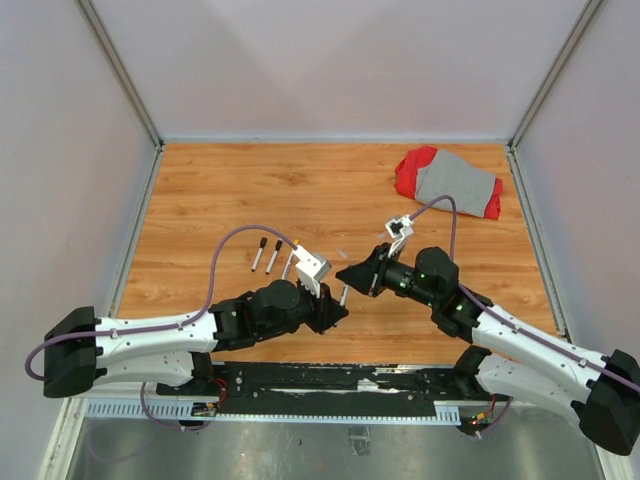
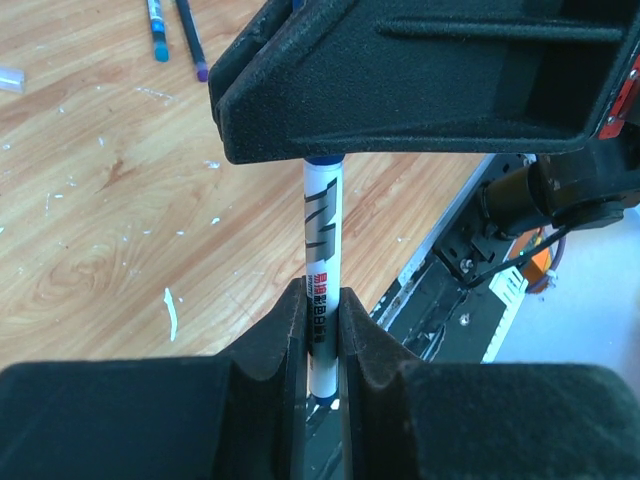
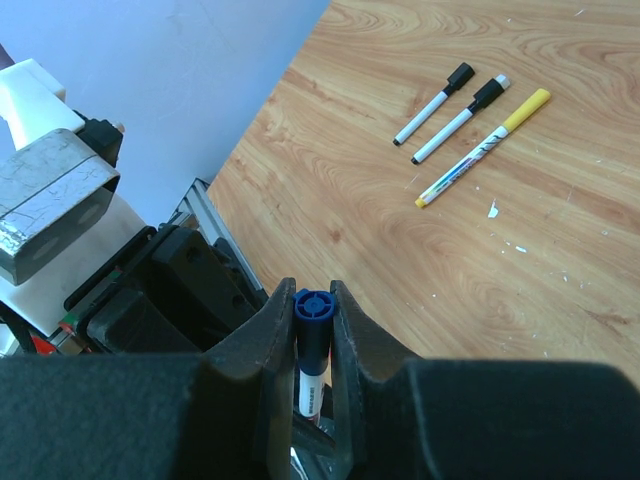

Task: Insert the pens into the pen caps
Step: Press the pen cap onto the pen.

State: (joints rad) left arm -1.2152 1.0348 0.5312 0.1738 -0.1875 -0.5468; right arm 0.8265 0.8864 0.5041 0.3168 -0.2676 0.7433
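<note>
A white pen [image 2: 322,240] with a printed barrel stands between my two grippers near the table's front edge, and shows in the top view [image 1: 344,296]. My left gripper [image 2: 320,305] is shut on the barrel's lower part. My right gripper [image 3: 312,300] is shut on a blue pen cap [image 3: 312,318] sitting on the pen's other end; the white barrel [image 3: 307,392] shows just below it. In the top view the left gripper [image 1: 335,312] and right gripper [image 1: 352,274] nearly touch. Three more pens lie side by side on the table [image 1: 273,256]: two white with black caps [image 3: 433,103] [image 3: 460,120], one with a yellow end [image 3: 483,147].
A red and grey cloth [image 1: 452,183] lies at the back right. Small white scraps [image 2: 170,312] dot the wooden table [image 1: 230,190]. Two pen ends [image 2: 157,22] show at the top of the left wrist view. The black base rail [image 1: 330,378] runs along the near edge.
</note>
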